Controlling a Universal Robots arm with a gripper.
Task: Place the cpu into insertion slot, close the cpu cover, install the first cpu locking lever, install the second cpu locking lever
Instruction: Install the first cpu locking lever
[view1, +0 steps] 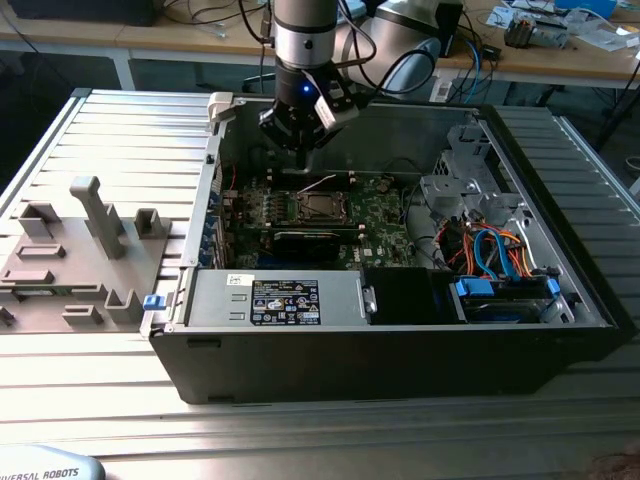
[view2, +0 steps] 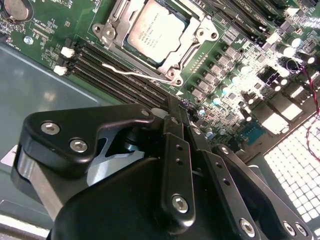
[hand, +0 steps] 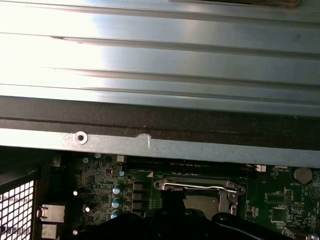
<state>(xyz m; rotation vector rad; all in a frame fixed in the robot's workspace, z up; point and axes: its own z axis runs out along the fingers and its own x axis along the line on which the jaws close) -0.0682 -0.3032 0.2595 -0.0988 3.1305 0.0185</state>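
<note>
The cpu, a flat square chip with a silver-grey top, lies in the insertion slot on the green motherboard. The silver cpu cover lies flat around it as a frame. A thin silver locking lever runs beside the socket, over the long black slots. In the first wrist view a lever bar crosses the socket's edge. My gripper hangs inside the case just behind the socket. Its black fingers are shut, tips together above the board, holding nothing.
The open computer case walls in the board. A labelled power supply lies along the front, and a drive cage with coloured cables fills the exterior view's right. A black card lies in front of the socket. A grey fixture stands outside the case.
</note>
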